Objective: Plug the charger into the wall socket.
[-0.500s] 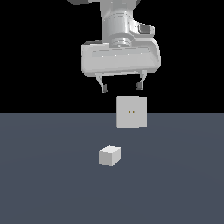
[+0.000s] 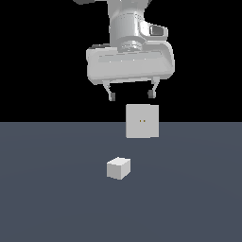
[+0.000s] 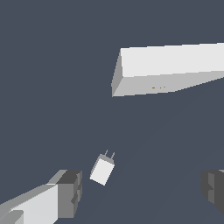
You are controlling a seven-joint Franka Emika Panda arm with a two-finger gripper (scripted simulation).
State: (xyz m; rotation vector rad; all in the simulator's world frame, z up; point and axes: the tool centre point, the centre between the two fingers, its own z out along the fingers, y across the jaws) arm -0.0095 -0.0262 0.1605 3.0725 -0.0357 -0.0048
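Observation:
The charger [image 2: 118,168] is a small off-white cube lying on the dark grey floor, nearer the camera than the socket. In the wrist view the charger [image 3: 102,169] shows two thin prongs pointing toward the socket. The wall socket [image 2: 142,121] is an upright flat off-white square block with two tiny yellowish dots at its centre; it also shows in the wrist view [image 3: 168,70]. My gripper [image 2: 132,95] hangs high above both, open and empty, its fingers [image 3: 68,192] wide apart.
The dark grey floor [image 2: 52,198] spreads all around the two objects. Nothing else shows on it.
The gripper has barely moved, if at all. The charger and the socket stay where they were.

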